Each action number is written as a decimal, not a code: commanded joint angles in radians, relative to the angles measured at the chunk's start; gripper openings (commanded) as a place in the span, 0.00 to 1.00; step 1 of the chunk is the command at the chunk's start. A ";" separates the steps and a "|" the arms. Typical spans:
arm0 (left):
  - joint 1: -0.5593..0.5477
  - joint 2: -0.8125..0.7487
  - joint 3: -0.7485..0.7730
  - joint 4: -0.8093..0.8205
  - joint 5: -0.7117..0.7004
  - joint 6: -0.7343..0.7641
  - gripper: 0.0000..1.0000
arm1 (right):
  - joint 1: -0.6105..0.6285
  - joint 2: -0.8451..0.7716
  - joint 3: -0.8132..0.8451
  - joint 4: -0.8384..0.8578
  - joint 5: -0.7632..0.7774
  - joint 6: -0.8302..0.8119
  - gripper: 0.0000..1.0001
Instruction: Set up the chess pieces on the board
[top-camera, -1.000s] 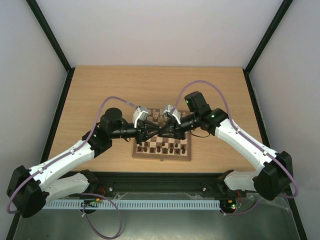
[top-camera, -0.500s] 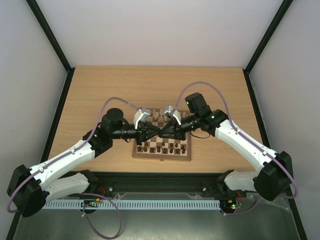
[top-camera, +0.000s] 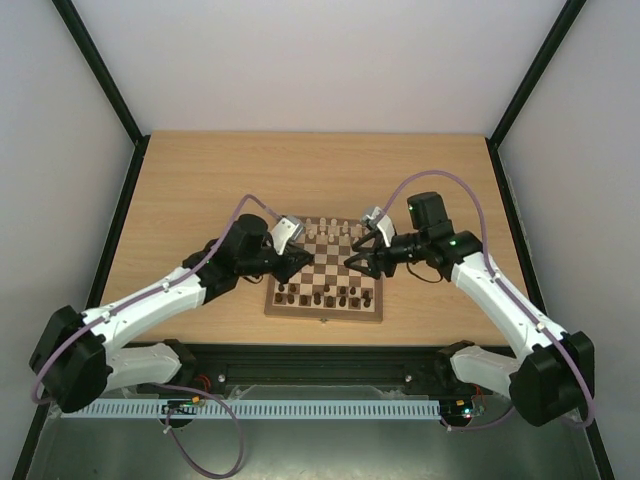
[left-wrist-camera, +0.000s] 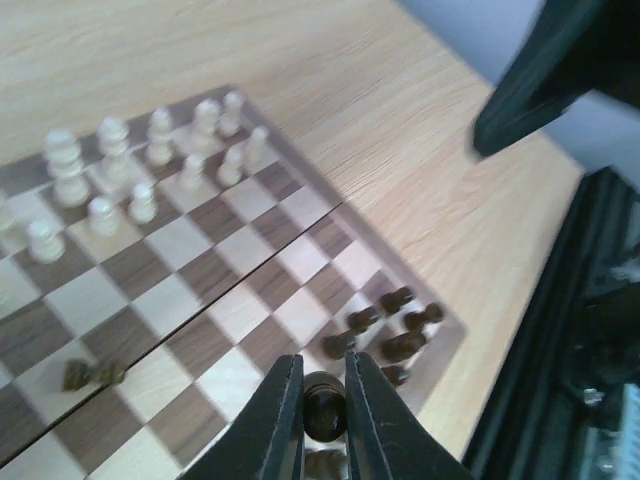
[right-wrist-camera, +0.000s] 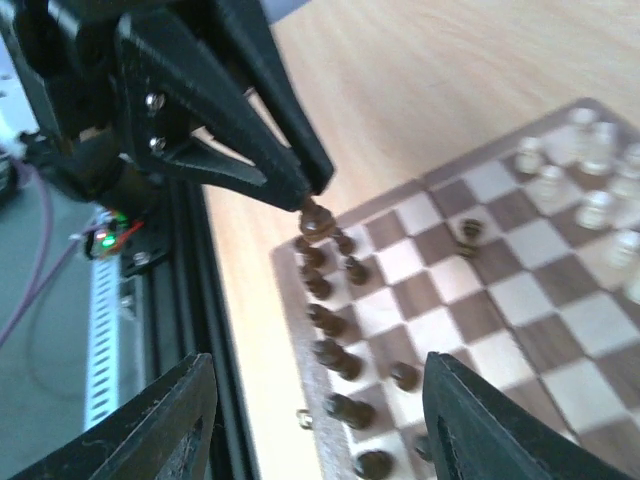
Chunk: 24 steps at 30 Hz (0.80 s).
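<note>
The board (top-camera: 325, 312) lies mid-table, pale chess pieces (top-camera: 330, 232) along its far rows and dark ones (top-camera: 325, 295) along its near rows. My left gripper (top-camera: 303, 262) hovers over the board's left part, shut on a dark piece (left-wrist-camera: 325, 412) pinched between its fingertips (left-wrist-camera: 323, 395). In the right wrist view that held piece (right-wrist-camera: 317, 222) hangs above the dark row (right-wrist-camera: 335, 320). My right gripper (top-camera: 354, 262) stands open over the board's right part, its fingers (right-wrist-camera: 170, 430) wide apart with nothing between them. One dark piece (left-wrist-camera: 90, 375) stands upright mid-board.
Bare wooden table (top-camera: 200, 190) surrounds the board. A black rail (top-camera: 320, 355) runs along the near edge, where the arm bases sit. Black frame posts (top-camera: 110, 90) rise at the table's back corners.
The two grippers, tip to tip over the board's centre a second ago, have drawn apart. The left one closed on the dark piece and pulled left; the right one opened and backed right.
</note>
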 joint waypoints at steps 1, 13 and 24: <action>-0.027 0.058 0.036 -0.078 -0.166 0.055 0.10 | -0.020 -0.053 0.023 -0.064 0.108 0.023 0.59; -0.119 0.239 0.102 -0.167 -0.307 0.064 0.12 | -0.024 -0.128 -0.113 0.041 0.244 0.047 0.62; -0.164 0.385 0.166 -0.193 -0.328 0.072 0.13 | -0.024 -0.140 -0.123 0.037 0.247 0.032 0.62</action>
